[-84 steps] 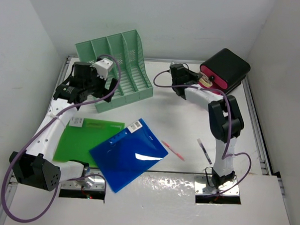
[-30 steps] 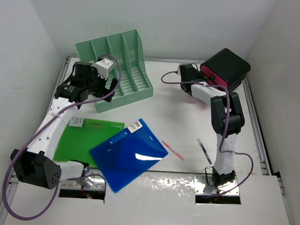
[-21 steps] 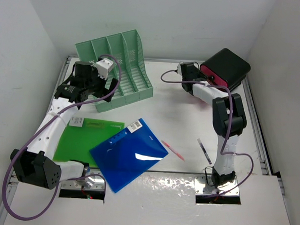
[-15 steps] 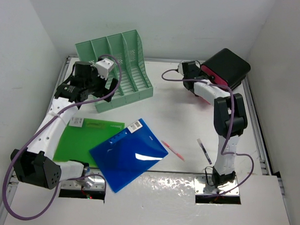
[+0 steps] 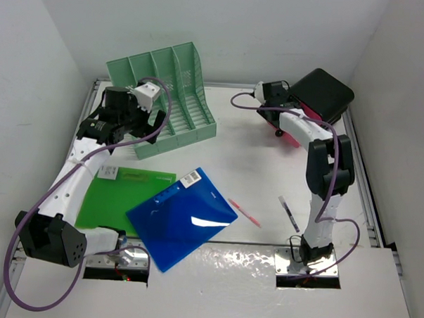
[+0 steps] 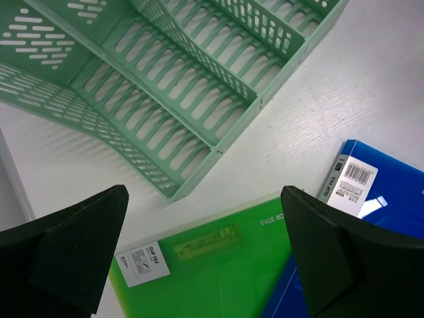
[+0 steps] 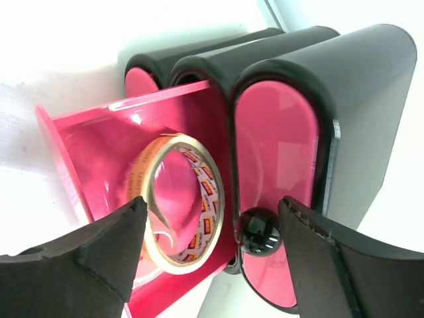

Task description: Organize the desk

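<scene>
The desk (image 5: 254, 168) is a wide white tabletop. At its far right, my right gripper (image 5: 282, 121) (image 7: 212, 255) stands open in front of the black-and-pink drawer box (image 5: 320, 93) (image 7: 344, 86). A roll of tape (image 7: 182, 202) leans inside the pulled-out pink drawer (image 7: 86, 152), between my spread fingers and apart from the right one. The neighbouring drawer's black knob (image 7: 260, 232) also sits between them. My left gripper (image 5: 137, 133) (image 6: 205, 258) hangs wide open and empty above the green folder (image 5: 122, 194) (image 6: 218, 265), beside the mint-green file rack (image 5: 169, 94) (image 6: 165, 86).
A blue folder (image 5: 181, 217) (image 6: 384, 199) overlaps the green one's right side. A red pen (image 5: 245, 212) and a black pen (image 5: 289, 213) lie near the right arm's base. Metal rails edge the desk, with white walls close behind and on both sides.
My right gripper has shifted and turned slightly at the drawer box, and its jaws have spread, letting go of the tape roll in the pink drawer. The left arm has not moved.
</scene>
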Controlling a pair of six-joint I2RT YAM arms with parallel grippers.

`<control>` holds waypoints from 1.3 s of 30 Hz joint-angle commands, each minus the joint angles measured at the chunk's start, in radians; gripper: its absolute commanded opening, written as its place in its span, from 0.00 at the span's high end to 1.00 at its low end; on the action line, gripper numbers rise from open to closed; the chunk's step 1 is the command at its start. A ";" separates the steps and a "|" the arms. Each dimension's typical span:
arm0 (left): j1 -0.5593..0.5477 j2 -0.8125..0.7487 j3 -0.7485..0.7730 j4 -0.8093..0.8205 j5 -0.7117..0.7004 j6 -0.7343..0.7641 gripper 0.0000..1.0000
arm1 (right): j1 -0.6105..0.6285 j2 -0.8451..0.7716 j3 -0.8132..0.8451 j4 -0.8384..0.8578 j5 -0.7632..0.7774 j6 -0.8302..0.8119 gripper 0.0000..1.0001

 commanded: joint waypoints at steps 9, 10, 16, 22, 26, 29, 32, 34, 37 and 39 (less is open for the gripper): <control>0.016 -0.004 -0.001 0.050 0.002 0.009 0.00 | -0.014 -0.105 0.055 -0.045 -0.078 0.079 0.20; 0.016 -0.004 -0.002 0.050 0.004 0.009 0.00 | -0.014 -0.129 0.053 -0.048 -0.091 0.096 0.22; 0.018 0.004 -0.010 0.071 0.017 -0.001 0.00 | 0.005 -0.345 -0.067 0.024 -0.172 0.523 0.89; 0.024 0.011 0.016 0.057 0.037 -0.017 0.00 | 0.068 -0.520 -0.523 0.446 -0.042 0.978 0.72; 0.025 0.010 0.016 0.051 0.031 -0.008 0.00 | 0.123 -0.493 -0.594 0.493 0.050 1.119 0.57; 0.025 0.011 0.004 0.057 0.030 -0.008 0.00 | 0.136 -0.479 -0.657 0.538 0.077 1.235 0.51; 0.027 0.008 -0.010 0.062 0.039 -0.006 0.00 | 0.134 -0.458 -0.703 0.576 0.073 1.317 0.51; 0.027 0.008 -0.018 0.063 0.039 -0.003 0.00 | 0.136 -0.435 -0.708 0.581 0.080 1.340 0.52; 0.027 0.008 -0.021 0.064 0.034 0.003 0.00 | 0.125 -0.381 -0.691 0.581 0.096 1.369 0.52; 0.028 0.007 -0.019 0.060 0.033 0.003 0.00 | 0.111 -0.346 -0.679 0.596 0.080 1.377 0.53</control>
